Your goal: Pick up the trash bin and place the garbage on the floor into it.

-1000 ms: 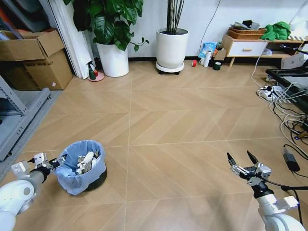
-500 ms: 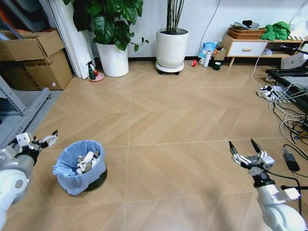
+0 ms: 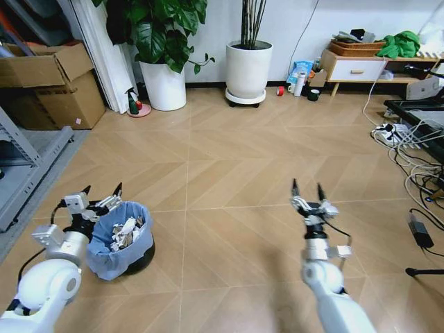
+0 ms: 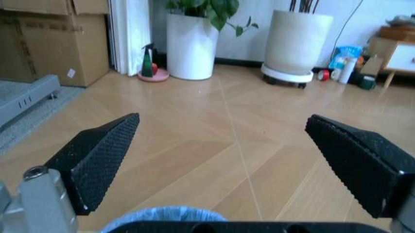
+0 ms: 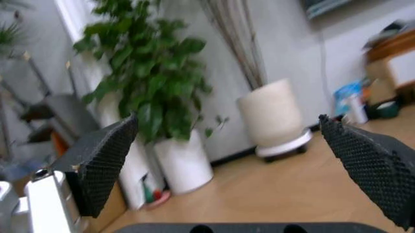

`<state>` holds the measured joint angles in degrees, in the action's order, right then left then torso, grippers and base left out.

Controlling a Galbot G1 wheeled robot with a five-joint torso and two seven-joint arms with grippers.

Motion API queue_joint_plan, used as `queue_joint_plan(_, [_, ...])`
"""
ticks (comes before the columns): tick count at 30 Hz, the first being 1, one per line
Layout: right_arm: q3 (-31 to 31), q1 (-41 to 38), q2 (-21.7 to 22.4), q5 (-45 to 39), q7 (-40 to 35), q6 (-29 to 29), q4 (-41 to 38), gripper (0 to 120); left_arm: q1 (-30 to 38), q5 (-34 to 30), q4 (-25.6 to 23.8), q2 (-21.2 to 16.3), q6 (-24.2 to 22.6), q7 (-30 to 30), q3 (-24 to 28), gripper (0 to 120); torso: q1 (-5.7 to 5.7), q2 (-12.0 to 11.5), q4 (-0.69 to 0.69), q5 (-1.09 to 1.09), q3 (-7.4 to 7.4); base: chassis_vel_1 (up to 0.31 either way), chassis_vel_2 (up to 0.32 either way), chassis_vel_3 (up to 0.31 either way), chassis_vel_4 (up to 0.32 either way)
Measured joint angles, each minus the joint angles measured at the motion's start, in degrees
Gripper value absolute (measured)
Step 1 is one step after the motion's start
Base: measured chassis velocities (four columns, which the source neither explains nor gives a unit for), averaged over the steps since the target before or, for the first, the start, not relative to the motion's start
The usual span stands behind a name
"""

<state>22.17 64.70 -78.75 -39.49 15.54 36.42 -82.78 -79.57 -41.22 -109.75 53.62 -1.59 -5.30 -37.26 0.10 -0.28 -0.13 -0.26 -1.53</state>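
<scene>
Two grippers are up and neither holds anything. My left gripper (image 3: 102, 193) hangs just above the far-left rim of the trash bin (image 3: 116, 239), its fingers spread wide; from my left wrist the two black pads (image 4: 100, 158) stand well apart with bare floor between them and a sliver of the light blue liner (image 4: 162, 217) just below. I judge that pose comes from letting go of the rim: spread, over the edge, not touching it.

The bin stands upright on the wooden floor (image 3: 229, 173) at my lower left, close to my base, its blue bag folded over the rim. Inside lies crumpled garbage (image 3: 125, 232), white and grey-brown wads heaped against the inner wall, so most of the collecting looks done. I see no loose litter on the open floor between me and the plant pots (image 3: 248, 69); the small bottles and a red item by the low cabinet (image 3: 354, 69) are too far off to name.

My right gripper (image 3: 311, 196) is raised over bare floor in the middle, well apart from the bin, fingers parted, pointing toward the far wall. I take it as on the move, swinging to the left.
</scene>
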Motion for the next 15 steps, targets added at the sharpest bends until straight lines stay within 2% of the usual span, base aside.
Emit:
queue_joint_plan(4, [-1.94,-0.80,-0.53,1.65,-0.63,-0.77,1.15,100,0.27,0.36,0.98,0.09,-0.11,0.15,0.35,100,0.00,0.00,-0.01,-0.02,0.00,0.000,0.000,0.000,0.000])
queue_joint_plan(15, [-1.82,-0.55,-0.39,1.77,-0.73,-0.96,1.12,100,0.31,0.24,1.09,0.00,-0.34,0.13,0.37,100,0.00,0.00,-0.01,-0.01,0.01,0.000,0.000,0.000,0.000])
